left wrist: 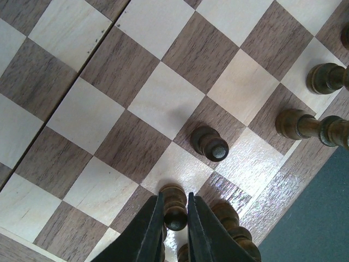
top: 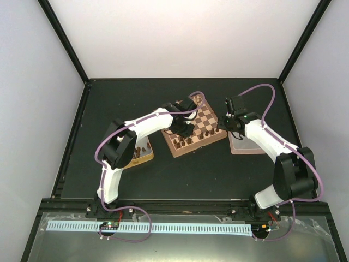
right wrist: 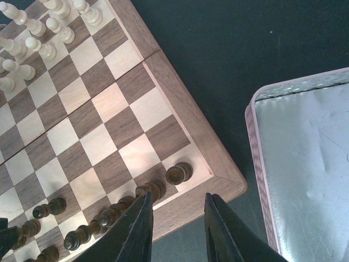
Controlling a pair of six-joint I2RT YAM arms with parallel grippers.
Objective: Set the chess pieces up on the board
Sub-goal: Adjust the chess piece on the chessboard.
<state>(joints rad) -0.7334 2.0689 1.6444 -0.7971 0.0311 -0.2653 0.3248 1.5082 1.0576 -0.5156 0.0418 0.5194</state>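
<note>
One board (top: 192, 126) lies mid-tabletop, nearer the far edge, with both arms reaching to it and a pink tin (top: 244, 146) just to its right. Left wrist: the left claw (left wrist: 175, 203) pinches a dark chess piece (left wrist: 174, 195) near the board's rim. Right wrist: the right claw (right wrist: 177, 203) is spread above the board's corner, beside a row of dark chess pieces (right wrist: 117, 213).

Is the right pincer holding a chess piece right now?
No. In the right wrist view the right pincer hangs over the corner of the board with its fingers apart and nothing gripped between them.
</note>
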